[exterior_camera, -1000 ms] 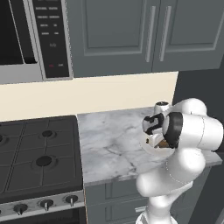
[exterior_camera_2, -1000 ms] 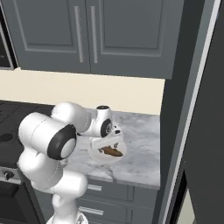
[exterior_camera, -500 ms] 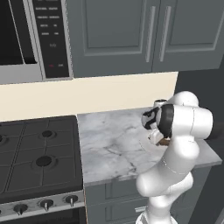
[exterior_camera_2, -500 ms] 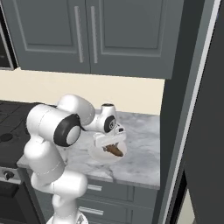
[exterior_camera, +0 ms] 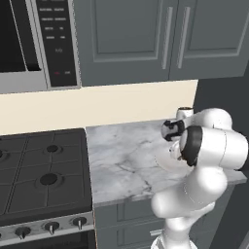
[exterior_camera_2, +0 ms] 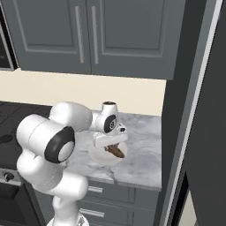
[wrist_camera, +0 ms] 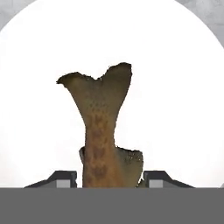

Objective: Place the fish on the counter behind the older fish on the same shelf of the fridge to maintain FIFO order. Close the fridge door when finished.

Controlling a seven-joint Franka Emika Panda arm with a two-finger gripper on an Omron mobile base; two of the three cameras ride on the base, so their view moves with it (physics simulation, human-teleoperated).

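Observation:
The fish (wrist_camera: 103,131), brown-orange with a mottled back and forked tail, lies on a round white plate (wrist_camera: 175,87) on the marble counter (exterior_camera_2: 141,167). My gripper (wrist_camera: 113,179) reaches down onto it, and both fingertips (wrist_camera: 65,178) press against the sides of its body, with the tail pointing away from the hand. In the right base view the gripper (exterior_camera_2: 112,143) sits just above the fish (exterior_camera_2: 117,151) on the plate (exterior_camera_2: 99,156). The fridge (exterior_camera_2: 198,110) stands as a tall grey wall right of the counter; its doors and shelves are out of view.
A black gas stove (exterior_camera: 39,175) adjoins the counter (exterior_camera: 121,160) on the left, with a microwave (exterior_camera: 29,39) above it. Grey wall cabinets (exterior_camera_2: 92,35) hang over the counter. The fridge side (exterior_camera: 219,92) closes off the right.
The jaws have come together from wide apart onto the fish's body. The arm's elbow has swung and the hand has risen a little over the plate. The fish stays on the plate.

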